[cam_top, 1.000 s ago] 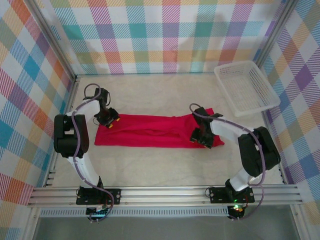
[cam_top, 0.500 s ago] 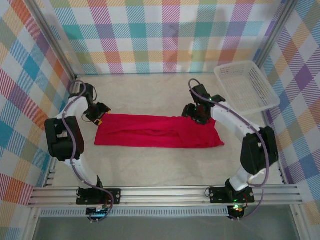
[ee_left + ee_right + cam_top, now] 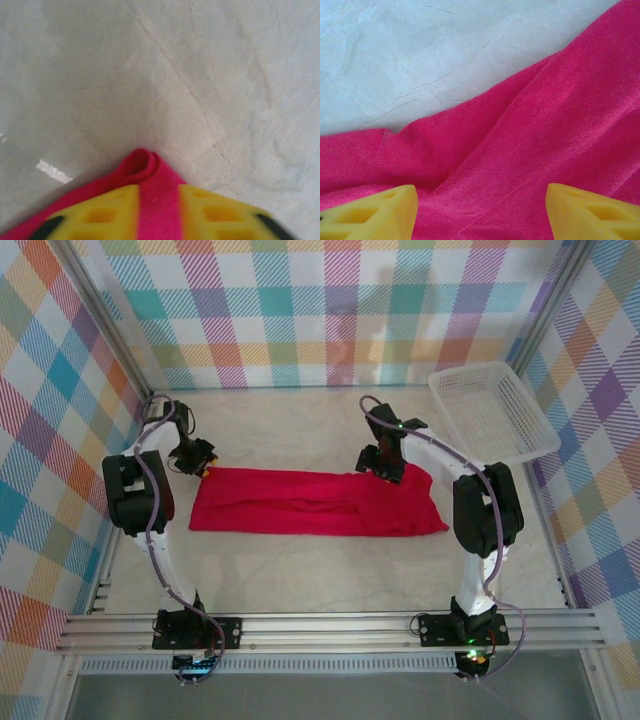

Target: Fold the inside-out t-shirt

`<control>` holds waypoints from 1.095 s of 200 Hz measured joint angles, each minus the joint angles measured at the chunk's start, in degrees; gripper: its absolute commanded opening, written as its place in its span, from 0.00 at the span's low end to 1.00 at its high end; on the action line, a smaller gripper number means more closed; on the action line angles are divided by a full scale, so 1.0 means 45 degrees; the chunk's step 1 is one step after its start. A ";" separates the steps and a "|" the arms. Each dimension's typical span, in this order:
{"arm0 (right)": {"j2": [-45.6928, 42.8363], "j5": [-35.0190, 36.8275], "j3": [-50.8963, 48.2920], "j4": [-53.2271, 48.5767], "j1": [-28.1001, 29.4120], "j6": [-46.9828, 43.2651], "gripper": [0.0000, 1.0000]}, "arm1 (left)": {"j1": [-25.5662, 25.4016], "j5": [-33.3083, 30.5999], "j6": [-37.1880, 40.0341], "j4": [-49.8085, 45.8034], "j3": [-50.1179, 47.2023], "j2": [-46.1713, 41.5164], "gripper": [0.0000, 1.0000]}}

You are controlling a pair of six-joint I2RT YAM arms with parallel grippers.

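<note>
white mesh basket, pale table, plaid walls

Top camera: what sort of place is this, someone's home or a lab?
Probably a robot test cell, not a home: plaid backdrop walls, a metal frame, and a left arm and right arm bolted at the table edge, working a t-shirt.

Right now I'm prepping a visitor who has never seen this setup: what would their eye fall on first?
The crimson t-shirt, lying as a long band across the middle of the pale table, stands out first. The left gripper is closing on its far left corner, while the right gripper hangs open over its far edge. A white mesh basket sits in the far right corner.
</note>
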 measured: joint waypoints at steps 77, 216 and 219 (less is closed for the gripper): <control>0.0141 -0.0175 0.0000 0.0121 -0.0170 0.0015 0.67 | 0.0000 -0.0078 -0.0053 -0.0296 0.0500 0.0219 0.00; -0.1457 -0.0296 -0.3570 0.1423 -0.0335 0.1171 1.00 | -0.1112 0.0899 -0.0675 0.1710 -0.3784 -0.3055 0.11; -0.1525 -0.0248 -0.3502 0.1311 -0.0355 0.1035 1.00 | -0.1166 0.0991 -0.0675 0.1778 -0.3847 -0.3050 0.11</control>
